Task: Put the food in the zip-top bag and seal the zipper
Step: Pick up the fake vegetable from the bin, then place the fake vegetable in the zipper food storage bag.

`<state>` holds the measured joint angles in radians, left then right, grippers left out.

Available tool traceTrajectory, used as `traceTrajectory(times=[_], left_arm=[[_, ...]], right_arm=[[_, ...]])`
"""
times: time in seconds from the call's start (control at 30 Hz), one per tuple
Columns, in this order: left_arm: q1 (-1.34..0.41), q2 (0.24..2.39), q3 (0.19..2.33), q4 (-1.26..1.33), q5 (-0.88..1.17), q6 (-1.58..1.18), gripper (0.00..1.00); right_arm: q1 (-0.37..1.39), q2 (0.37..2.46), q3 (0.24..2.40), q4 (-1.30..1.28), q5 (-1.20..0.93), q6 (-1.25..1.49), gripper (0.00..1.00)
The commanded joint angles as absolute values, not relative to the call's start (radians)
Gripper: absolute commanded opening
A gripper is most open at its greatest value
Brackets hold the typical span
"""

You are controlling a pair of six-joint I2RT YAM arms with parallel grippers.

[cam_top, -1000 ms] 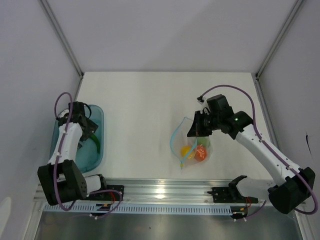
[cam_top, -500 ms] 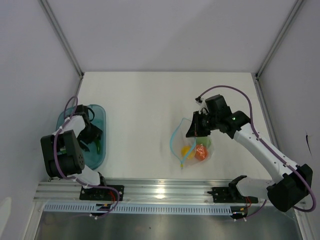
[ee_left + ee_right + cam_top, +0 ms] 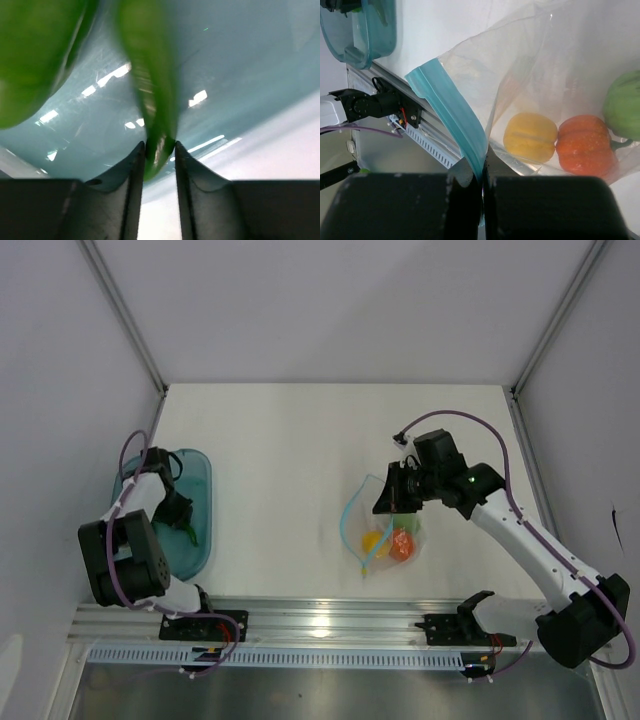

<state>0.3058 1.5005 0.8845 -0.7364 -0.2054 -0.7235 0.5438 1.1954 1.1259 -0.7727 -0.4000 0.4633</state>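
A white bench (image 3: 300, 440), walled in by pale panels, with a metal rail (image 3: 330, 618) along its near edge where both arms are mounted.

At the left edge sits a teal see-through tray (image 3: 203, 490). The left arm bends down into it. The left hand (image 3: 159, 150) is closed on the tip of a slim green chili (image 3: 150, 85), one finger on each side, touching it. The chili lies in the tray, and beside it is a blurred green round piece (image 3: 35, 55) that fills the upper left of the wrist view.

Well apart from the tray, toward the right of the bench, lies a clear crinkly bag (image 3: 385, 540). Its light blue zipper (image 3: 452, 115) curves in an open loop, with the mouth facing left. The right hand (image 3: 482, 175) is clamped tight on the zipper strip and holds one side of the mouth up.

Inside the bag are three pieces in a row: a yellow pepper (image 3: 530, 136), an orange pumpkin (image 3: 585, 145) touching it, and a green round piece (image 3: 625, 105) at the far right, partly cut off by the edge of the view.
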Motion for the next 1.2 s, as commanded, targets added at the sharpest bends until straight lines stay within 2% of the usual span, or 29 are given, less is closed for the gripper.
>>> traceTrajectory(times=[0.0, 0.07, 0.1, 0.13, 0.27, 0.4, 0.77, 0.93, 1.17], left_arm=[[0.316, 1.396, 0.900, -0.749, -0.206, -0.700, 0.24], [0.314, 1.324, 0.911, -0.761, -0.192, -0.678, 0.12], [0.316, 1.295, 0.917, -0.770, -0.189, -0.672, 0.02], [0.311, 1.235, 0.931, -0.785, -0.186, -0.666, 0.01], [0.304, 1.071, 0.945, -0.792, -0.089, -0.609, 0.01], [0.261, 0.936, 0.928, -0.753, 0.145, -0.548, 0.01], [-0.191, 0.910, 0.861, -0.559, 0.737, -0.502, 0.01], [-0.395, 0.925, 0.871, -0.514, 0.785, -0.482, 0.01], [-0.564, 0.989, 0.920, -0.502, 0.851, -0.494, 0.01]], right_arm=[[0.549, 1.169, 1.126, -0.756, -0.397, 0.480, 0.00], [0.551, 1.172, 1.126, -0.755, -0.397, 0.482, 0.00], [0.551, 1.175, 1.127, -0.755, -0.396, 0.483, 0.00], [0.549, 1.178, 1.131, -0.755, -0.391, 0.485, 0.00], [0.549, 1.200, 1.146, -0.756, -0.379, 0.486, 0.00], [0.548, 1.230, 1.169, -0.768, -0.364, 0.482, 0.00], [0.538, 1.249, 1.193, -0.795, -0.331, 0.477, 0.00], [0.538, 1.258, 1.195, -0.793, -0.328, 0.479, 0.00], [0.543, 1.275, 1.200, -0.790, -0.321, 0.474, 0.00]])
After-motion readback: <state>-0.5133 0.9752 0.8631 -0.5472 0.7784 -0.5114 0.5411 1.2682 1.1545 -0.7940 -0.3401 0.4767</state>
